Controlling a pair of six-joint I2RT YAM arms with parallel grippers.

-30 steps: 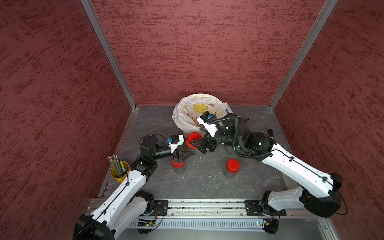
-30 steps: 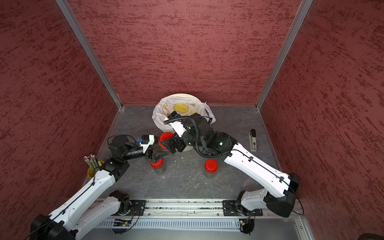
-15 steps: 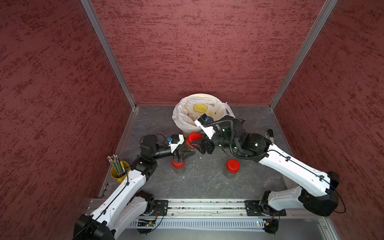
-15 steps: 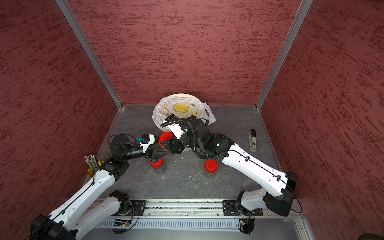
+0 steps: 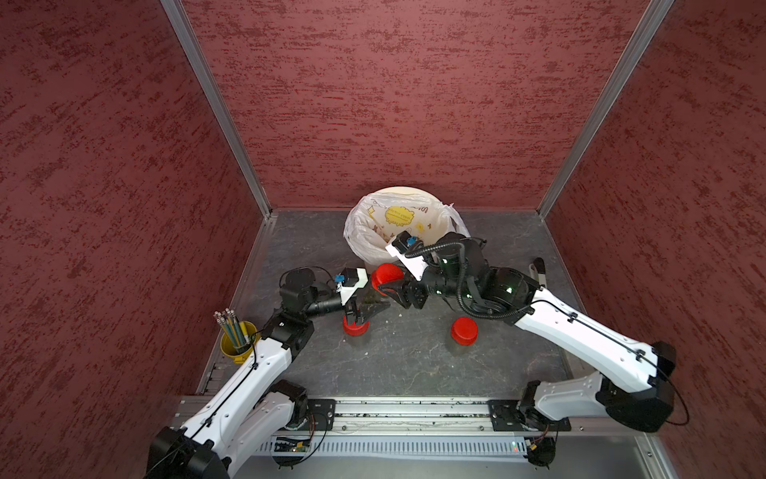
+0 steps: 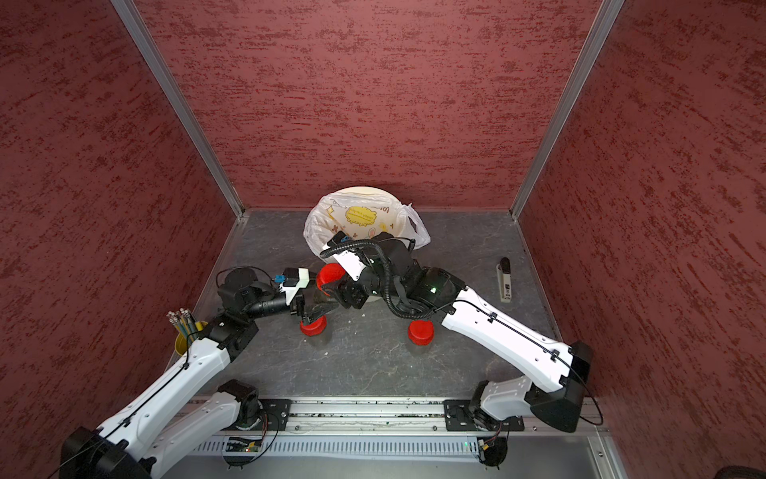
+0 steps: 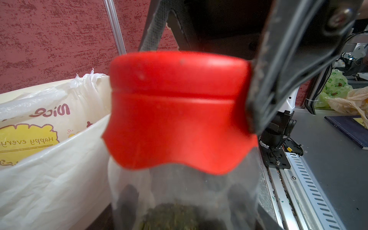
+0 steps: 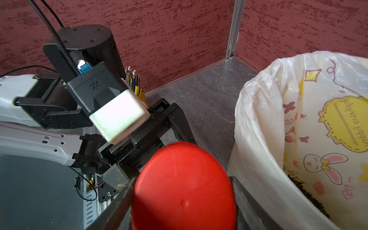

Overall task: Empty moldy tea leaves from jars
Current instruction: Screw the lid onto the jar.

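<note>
One clear jar (image 5: 372,299) is held off the table in front of the bin. Its red cap (image 5: 387,275) (image 6: 331,275) fills the left wrist view (image 7: 179,111) and the right wrist view (image 8: 185,189). Dark olive tea leaves (image 7: 171,217) lie at the bottom of it. My left gripper (image 5: 367,310) (image 7: 182,203) is shut on the jar's clear body. My right gripper (image 5: 393,287) (image 8: 183,201) is shut on the cap, a finger (image 7: 262,79) pressed to each side. Two more capped jars (image 5: 355,327) (image 5: 464,330) stand on the table.
The cream bin with a white printed bag (image 5: 398,191) (image 8: 258,139) stands just behind the held jar, with dark crumbs (image 8: 306,196) inside. A yellow cup of pencils (image 5: 236,348) stands at the left edge. A small stapler-like tool (image 6: 504,282) lies at the right.
My right gripper has moved in toward the held jar and its jaws have narrowed onto the red cap. The left arm and the jar have stayed put.
</note>
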